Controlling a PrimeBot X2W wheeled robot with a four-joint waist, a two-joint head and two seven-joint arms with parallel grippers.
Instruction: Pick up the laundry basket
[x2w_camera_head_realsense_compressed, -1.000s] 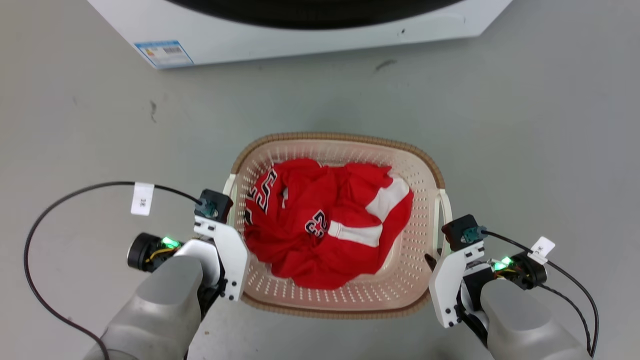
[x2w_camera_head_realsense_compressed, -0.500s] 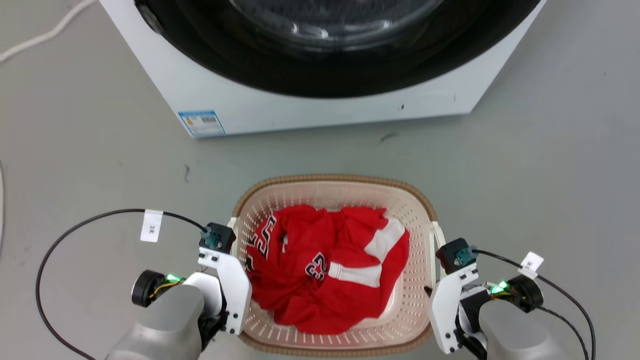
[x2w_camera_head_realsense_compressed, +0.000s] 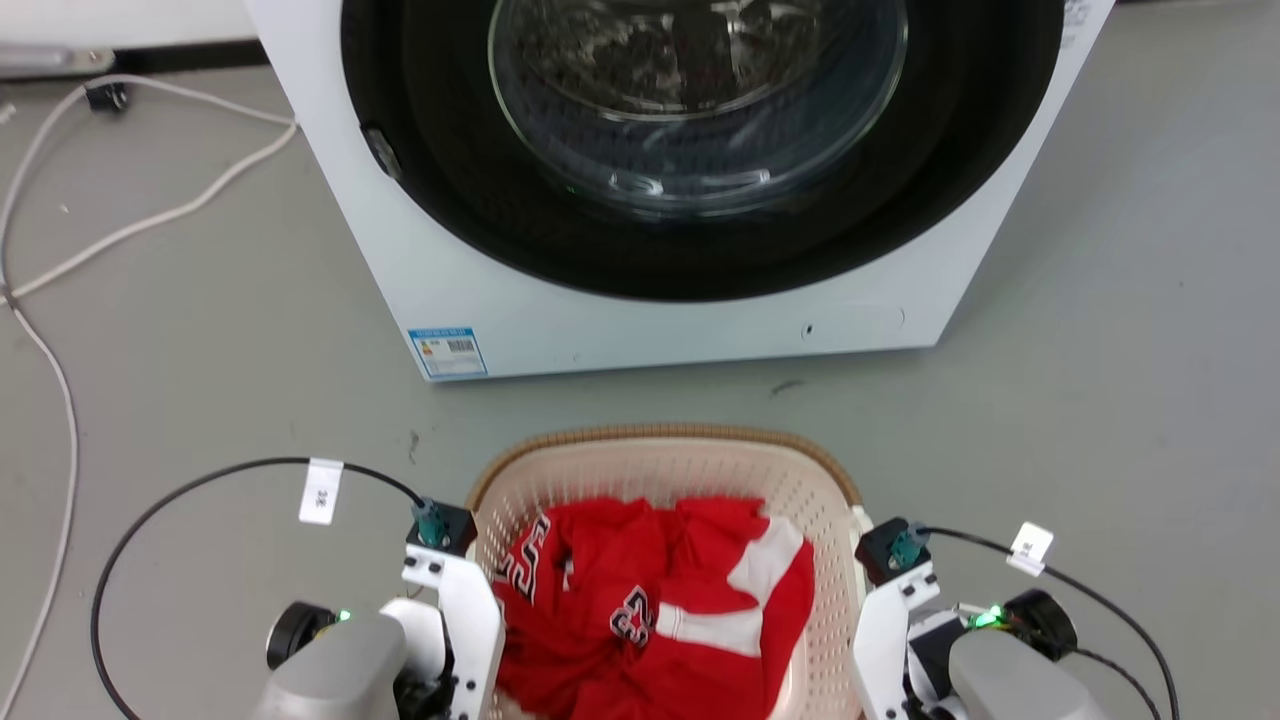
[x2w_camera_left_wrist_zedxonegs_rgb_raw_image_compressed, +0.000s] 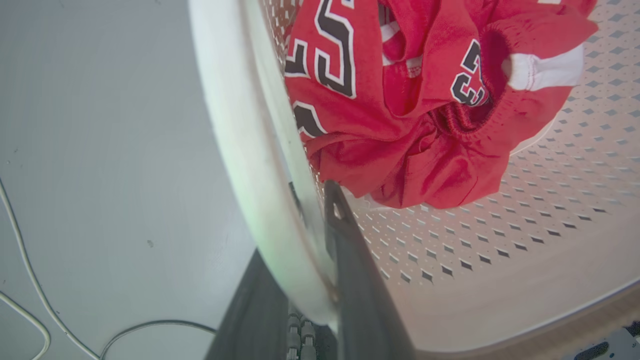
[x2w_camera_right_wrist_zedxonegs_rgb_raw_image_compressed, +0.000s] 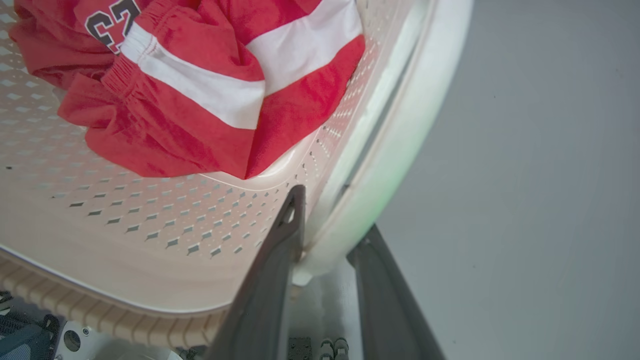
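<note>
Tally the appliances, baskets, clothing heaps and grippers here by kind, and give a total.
washing machine: 1
laundry basket: 1
red clothing heap: 1
grippers: 2, the left gripper and the right gripper
Total: 5

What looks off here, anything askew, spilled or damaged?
Nothing stands out. Left gripper and right gripper each clamp a white handle of the laundry basket; the red jersey lies bunched inside, nothing spilled. Loose white cables trail on the floor left of the washing machine.
</note>
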